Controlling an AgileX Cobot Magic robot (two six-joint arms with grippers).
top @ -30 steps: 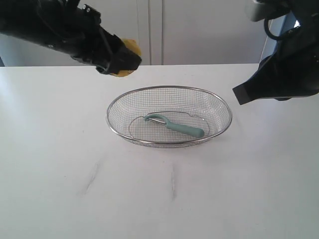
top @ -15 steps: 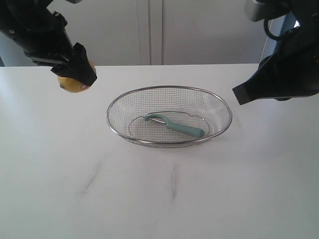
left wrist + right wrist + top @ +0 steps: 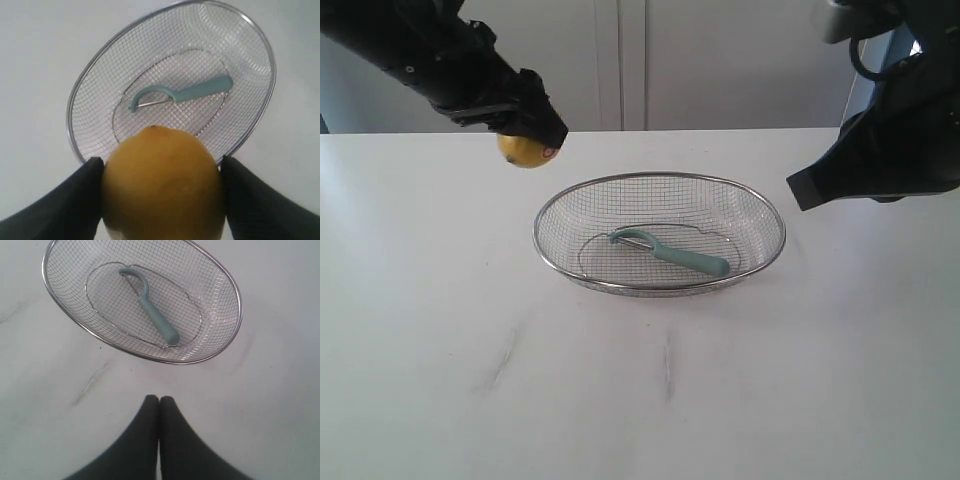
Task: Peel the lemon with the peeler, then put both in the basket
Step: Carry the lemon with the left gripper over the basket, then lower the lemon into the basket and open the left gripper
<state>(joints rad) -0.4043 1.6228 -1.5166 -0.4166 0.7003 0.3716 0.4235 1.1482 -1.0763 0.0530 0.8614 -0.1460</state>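
White tabletop (image 3: pixel 420 410), faint grey streaks (image 3: pixel 503 355) on it, pale cabinet doors (image 3: pixel 720 60) behind

**Hidden, cropped and unresolved regions across the three views.**
Exterior view: the left gripper (image 3: pixel 540 130) covers the upper part of the lemon (image 3: pixel 523 151). A pinkish mark on the fruit's skin is too small to identify. Both arms run out of the picture at its upper corners, so their full length is unseen. Left wrist view: the lemon, close to the lens and blurred, hides a stretch of the rim of the basket (image 3: pixel 71 120). The picture's edge cuts off part of the fruit and of the dark fingers (image 3: pixel 70 205) flanking it. Right wrist view: the picture's edge crops part of the basket's rim and everything of the right gripper (image 3: pixel 159 402) behind its tips.
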